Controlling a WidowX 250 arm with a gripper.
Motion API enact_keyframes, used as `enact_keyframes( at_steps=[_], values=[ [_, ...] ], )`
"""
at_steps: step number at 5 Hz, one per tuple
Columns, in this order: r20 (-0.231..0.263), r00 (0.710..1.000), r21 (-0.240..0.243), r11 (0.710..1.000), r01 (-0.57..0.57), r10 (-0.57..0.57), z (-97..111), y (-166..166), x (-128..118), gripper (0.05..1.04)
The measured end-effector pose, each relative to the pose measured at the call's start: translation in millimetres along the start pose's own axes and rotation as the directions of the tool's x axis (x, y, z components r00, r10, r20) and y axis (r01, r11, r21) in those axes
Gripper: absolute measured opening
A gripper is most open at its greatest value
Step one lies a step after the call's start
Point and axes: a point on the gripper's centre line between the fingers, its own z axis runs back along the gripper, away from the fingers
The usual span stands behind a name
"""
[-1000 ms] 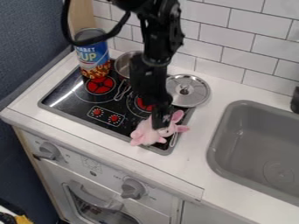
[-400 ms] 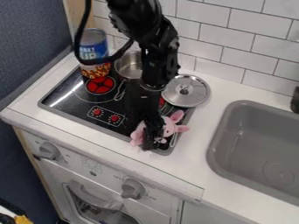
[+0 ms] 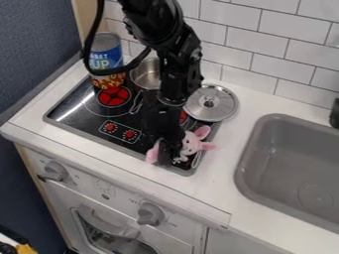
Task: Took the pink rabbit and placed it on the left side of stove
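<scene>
Your gripper (image 3: 170,153) hangs down over the middle of the pink plush rabbit (image 3: 191,144), at the stovetop (image 3: 83,119)'s near right corner; you can't tell whether it's open or gripping.

On the counter (image 3: 222,186), the stove (image 3: 76,110) lay left of the sink (image 3: 259,130). The rabbit (image 3: 192,144) was at the stove's front right corner, the lid (image 3: 212,106) at its back right, the can (image 3: 106,57) at its back left, the pot (image 3: 147,75) between can and lid.

White brick-tiled wall (image 3: 265,49) beside dark blue-gray wall (image 3: 33,39).
</scene>
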Motion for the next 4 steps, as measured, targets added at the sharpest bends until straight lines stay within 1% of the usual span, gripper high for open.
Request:
enact_keyframes(
  at_steps=[1, 2, 3, 4],
  values=[
    [-0.015, 0.999, -0.007, 0.999, 0.035, -0.036, 4.3, 6.4, -9.1, 0.294],
    [-0.111, 0.993, -0.065, 0.997, 0.03, -0.037, 30.4, 0.3, -19.4, 0.278],
    [-0.133, 0.991, -0.107, 0.994, -0.02, 0.006, 48.3, -7.7, -15.1, 0.278],
    [-0.19, 0.97, -0.154, 0.971, -0.182, 0.151, 69.9, -36.2, 9.8, 0.278]
  ],
)
